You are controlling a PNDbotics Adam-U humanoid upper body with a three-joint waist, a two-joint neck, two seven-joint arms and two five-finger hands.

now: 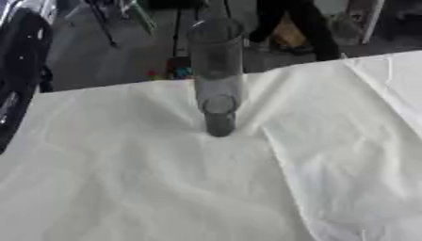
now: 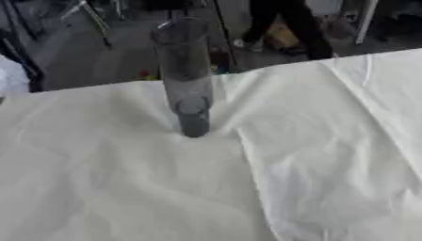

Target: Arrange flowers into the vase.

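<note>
Vase (image 1: 216, 75) upright, upper centre of frame, on white cloth (image 1: 148, 179), mouth up and clear, likely set ready to take stems | green flower stems at top edge, left of vase | hands: neither visible, so open or closed cannot tell | vase-to-hand relation: cannot tell | dark shape at left edge, unidentified

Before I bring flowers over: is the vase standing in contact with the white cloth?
Touching. In the left eye view the clear vase stands upright with its base pressed onto the white cloth, no gap beneath it.
</note>
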